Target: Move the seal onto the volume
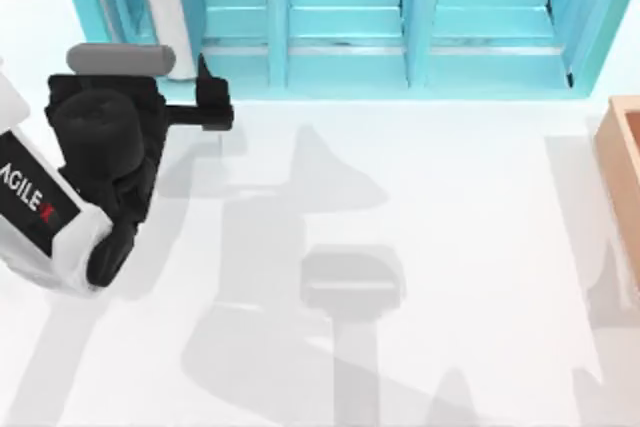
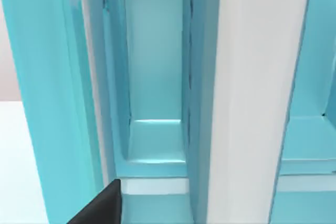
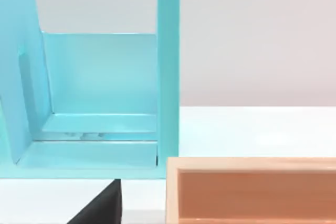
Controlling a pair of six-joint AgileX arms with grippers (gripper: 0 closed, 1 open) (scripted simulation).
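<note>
Spanning the white tabletop's far edge: a large light-blue shelf unit with compartments. Sitting at the right edge: a tan wooden box. Hovering at the far left corner, just before the shelf's leftmost compartment: the left gripper, opening impossible to tell. Hanging near the box and the shelf's right end: the right gripper, likewise impossible to tell. Standing upright in that leftmost compartment: the teal hardcover book with white page edges, probably stiff and weighty. Lying somewhere untellable: the small black-based, red-knobbed seal. Likely handling light and rigid, with the glossy knob slipping; pinching the block's flat sides looking safest.
</note>
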